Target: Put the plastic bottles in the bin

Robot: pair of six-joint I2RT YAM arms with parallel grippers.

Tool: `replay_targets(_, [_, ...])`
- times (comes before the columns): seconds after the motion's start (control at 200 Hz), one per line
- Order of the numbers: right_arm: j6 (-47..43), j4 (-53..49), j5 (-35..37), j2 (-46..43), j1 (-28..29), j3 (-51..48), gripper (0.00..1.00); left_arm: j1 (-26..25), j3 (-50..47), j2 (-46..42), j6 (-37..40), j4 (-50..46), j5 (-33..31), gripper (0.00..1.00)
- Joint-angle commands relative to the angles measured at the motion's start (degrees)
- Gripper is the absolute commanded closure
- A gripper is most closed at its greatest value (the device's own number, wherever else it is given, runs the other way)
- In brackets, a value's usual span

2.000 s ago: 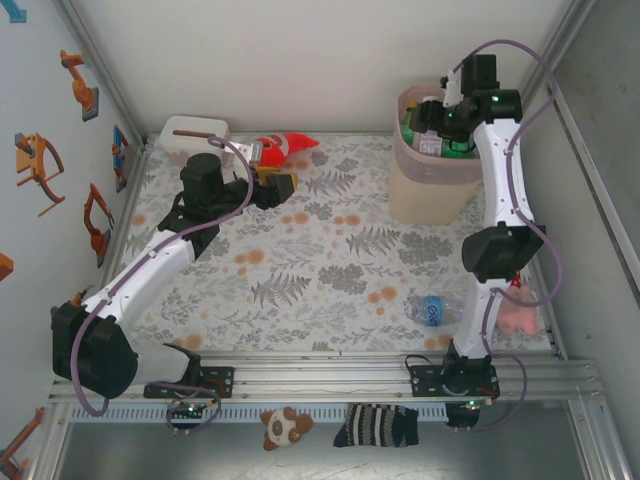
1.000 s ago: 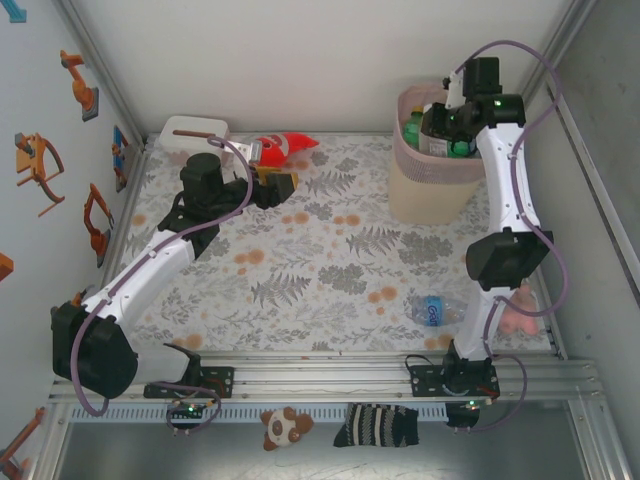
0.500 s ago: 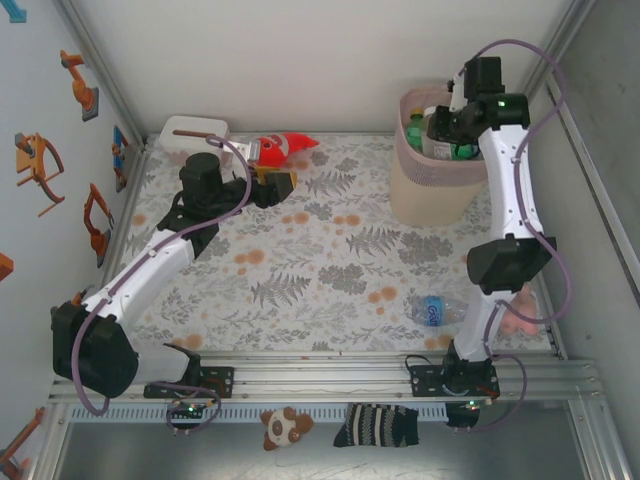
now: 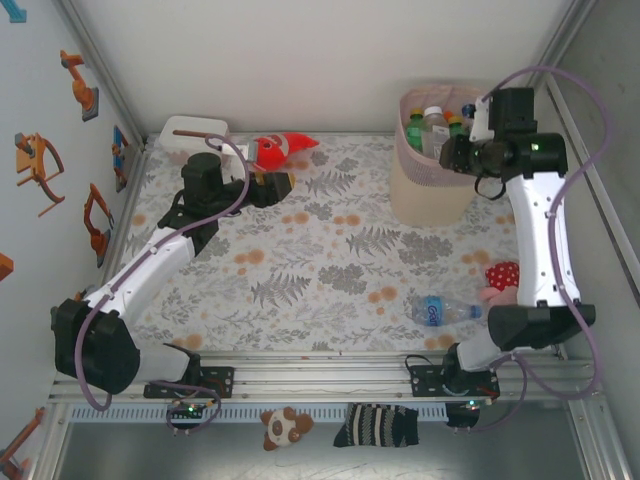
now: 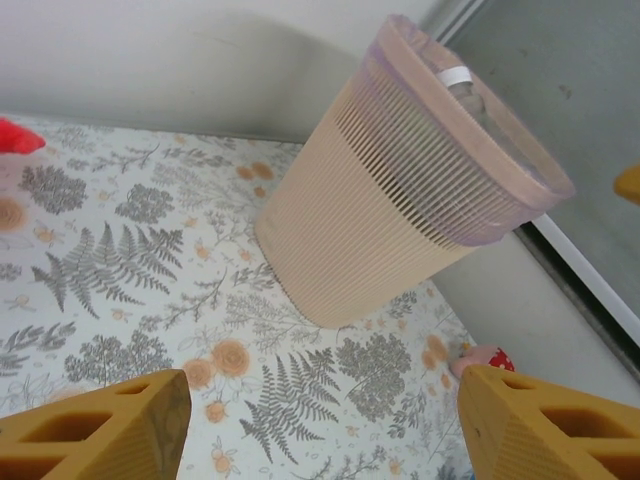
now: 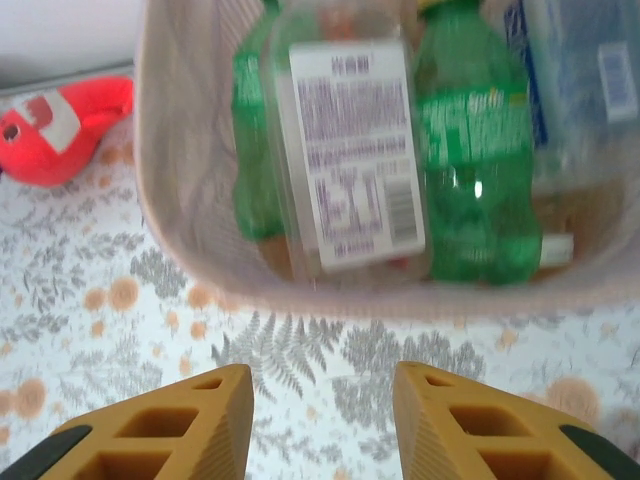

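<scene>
At the far right corner of the table, the bin is seen standing upright. Several bottles are packed inside it; green ones and a clear one with a white label are made out from the right wrist. One loose bottle is left lying on its side near the front edge, close to the right arm's base. Just beyond it, a red-and-pink soft toy is noted. A red fish toy and a white tissue box are found at the far left. No object is placed between the loose bottle and the bin.

Right gripper: moving at the bin's front rim, jaws parted a little, nothing between them.
Left gripper: hung above the table near the fish toy, jaws spread wide, nothing held.

Against half a second earlier: right gripper drawn back from over the bin's mouth toward the front right; its elbow swung nearer the front, soft toy uncovered. Left arm and loose bottle unmoved.
</scene>
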Motion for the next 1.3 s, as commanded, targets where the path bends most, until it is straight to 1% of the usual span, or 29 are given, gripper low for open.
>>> replay_targets(0.0, [1.7,1.6,-1.1,-5.9,-0.2,-7.0,0.58,0.4,1.7,-0.1,-1.2,-3.4,0.1,0.29])
replay_targets(0.08, [2.1,1.8,-1.4,-9.9,-0.2,-13.1,0.56,0.5,2.3,0.4,-0.8,-5.9,1.0,0.29])
replay_targets(0.165, [5.1,2.7,0.4,-13.6,-0.2,-19.9,0.48,0.6,2.8,0.9,0.0,-8.6,1.6,0.29])
replay_targets(0.205, [8.4,3.6,1.6,-15.3,-0.2,-23.4,0.41,0.5,2.8,1.0,0.2,-9.5,1.8,0.29])
replay_targets(0.28, [14.0,7.0,1.5,-18.6,-0.2,-30.3,0.37,0.5,2.7,1.1,0.5,-10.4,2.1,0.29])
replay_targets(0.426, [29.9,10.4,2.8,-24.8,-0.3,-42.3,0.35,0.6,2.7,1.7,0.6,-11.3,2.6,0.29])
replay_targets(0.476, [34.4,10.9,3.0,-26.8,-0.3,-46.2,0.34,0.6,2.7,1.8,0.5,-11.6,2.6,0.29])
replay_targets(0.546, [39.4,11.0,4.3,-29.0,-0.3,-50.5,0.32,0.6,2.4,2.0,0.3,-12.2,2.1,0.29])
replay_targets(0.711, [47.7,8.4,6.7,-30.7,-0.4,-57.9,0.24,0.6,1.4,2.4,-1.1,-10.9,1.4,0.30])
replay_targets(0.861, [54.0,8.0,7.3,-31.0,-0.8,-63.0,0.08,0.5,1.2,2.1,-2.0,-10.5,0.6,0.30])
replay_targets(0.926, [56.9,7.9,7.5,-31.8,-1.5,-65.5,0.05,0.6,1.1,2.0,-1.9,-10.6,0.3,0.30])
replay_targets(1.057, [61.2,8.8,7.4,-33.6,-4.5,-70.4,0.01,0.6,0.7,1.7,-2.3,-10.6,-0.1,0.30])
replay_targets(1.202, [61.2,12.6,5.1,-32.8,-8.8,-74.1,0.01,0.6,0.6,2.1,-3.1,-9.9,-0.2,0.30])
replay_targets(1.297, [61.2,14.3,4.3,-31.6,-10.4,-75.5,0.01,0.6,0.6,2.3,-3.7,-9.2,0.0,0.29])
